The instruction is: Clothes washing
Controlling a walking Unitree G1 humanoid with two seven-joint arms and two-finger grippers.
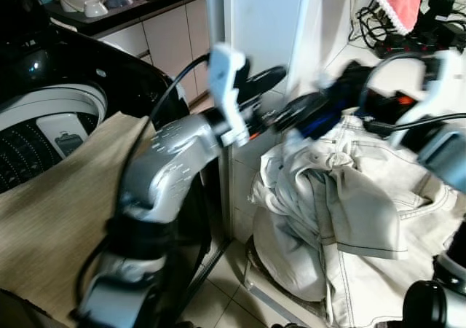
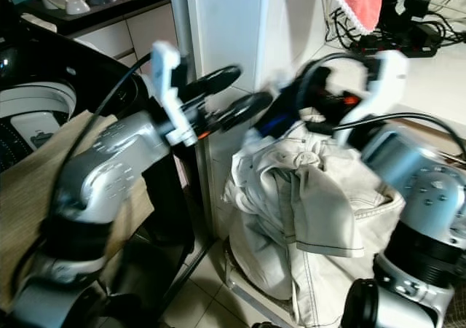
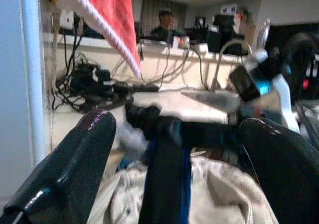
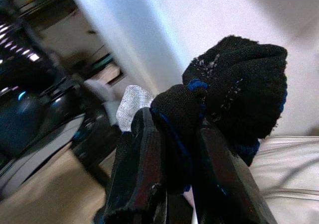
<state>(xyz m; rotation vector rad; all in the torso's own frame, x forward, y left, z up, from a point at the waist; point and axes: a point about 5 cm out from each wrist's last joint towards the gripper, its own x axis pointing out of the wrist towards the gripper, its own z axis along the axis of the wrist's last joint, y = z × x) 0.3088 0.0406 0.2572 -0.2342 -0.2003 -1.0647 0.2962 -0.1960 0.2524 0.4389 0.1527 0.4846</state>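
- Beige wood-grain table top lies nearest, in front of the washing machine (image 1: pixel 44 120) at far left.
- Left gripper (image 1: pixel 280 95) is raised mid-scene, fingers spread wide, holding nothing.
- Right gripper (image 4: pixel 174 144) pinches a black sock (image 4: pixel 234 92) with blue trim above the pale clothes pile (image 1: pixel 342 211) (right wrist view shows the grip clearly; head views blur it).
- Left wrist view adds a red towel (image 3: pixel 112 15).
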